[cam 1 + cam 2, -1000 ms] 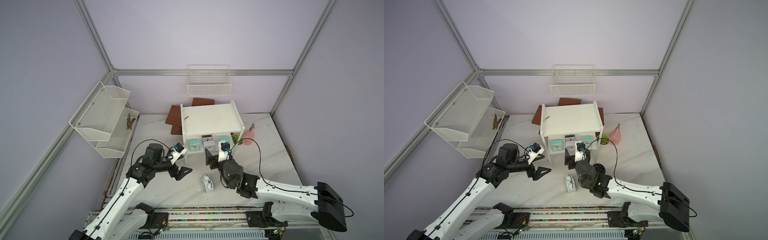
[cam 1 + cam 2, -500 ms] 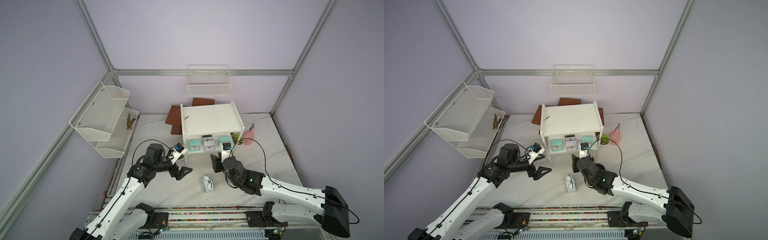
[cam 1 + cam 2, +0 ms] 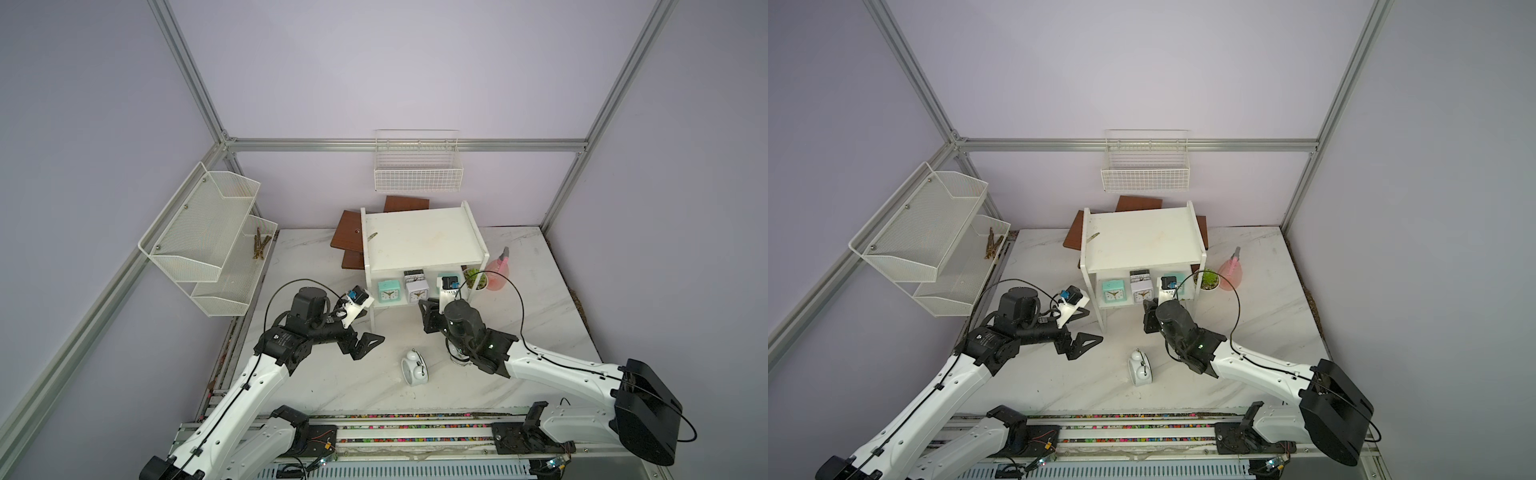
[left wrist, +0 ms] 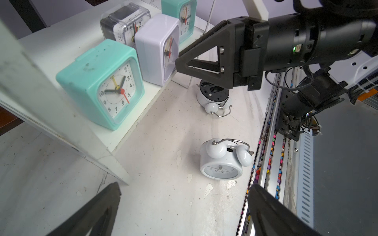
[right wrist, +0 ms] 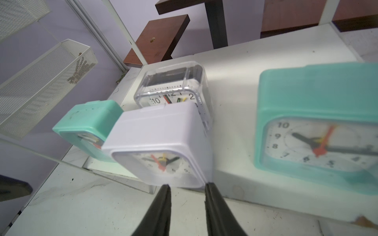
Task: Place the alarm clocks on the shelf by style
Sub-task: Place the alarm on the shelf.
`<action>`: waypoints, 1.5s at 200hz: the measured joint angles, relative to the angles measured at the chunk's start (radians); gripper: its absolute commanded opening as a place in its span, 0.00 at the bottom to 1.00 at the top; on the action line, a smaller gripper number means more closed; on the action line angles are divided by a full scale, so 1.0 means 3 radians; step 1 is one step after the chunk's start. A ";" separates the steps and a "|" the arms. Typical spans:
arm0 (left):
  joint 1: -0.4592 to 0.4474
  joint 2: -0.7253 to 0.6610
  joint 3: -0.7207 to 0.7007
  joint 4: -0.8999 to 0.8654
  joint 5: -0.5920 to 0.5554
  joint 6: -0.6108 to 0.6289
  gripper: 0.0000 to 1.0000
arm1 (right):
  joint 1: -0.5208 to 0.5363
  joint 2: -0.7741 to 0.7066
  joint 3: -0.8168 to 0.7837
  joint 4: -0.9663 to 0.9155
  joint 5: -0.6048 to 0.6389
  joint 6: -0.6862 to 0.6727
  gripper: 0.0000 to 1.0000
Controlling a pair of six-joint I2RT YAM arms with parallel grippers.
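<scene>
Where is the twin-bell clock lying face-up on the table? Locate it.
In both top views the twin-bell clock lies on the marble table in front of the shelf, between the left gripper and the right arm.
</scene>
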 measured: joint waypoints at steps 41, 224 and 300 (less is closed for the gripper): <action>0.0000 -0.0008 -0.0043 -0.0003 -0.0005 0.0000 1.00 | -0.0022 0.0072 0.0000 0.0099 -0.0024 0.0018 0.31; 0.0000 -0.0036 -0.0043 0.0000 -0.0028 0.0000 1.00 | -0.0023 0.0205 -0.0017 0.0440 -0.0324 0.0247 0.25; 0.0000 -0.0037 -0.0043 0.0000 -0.0023 0.0006 1.00 | -0.0018 0.0015 -0.0036 0.0281 -0.0409 0.0237 0.28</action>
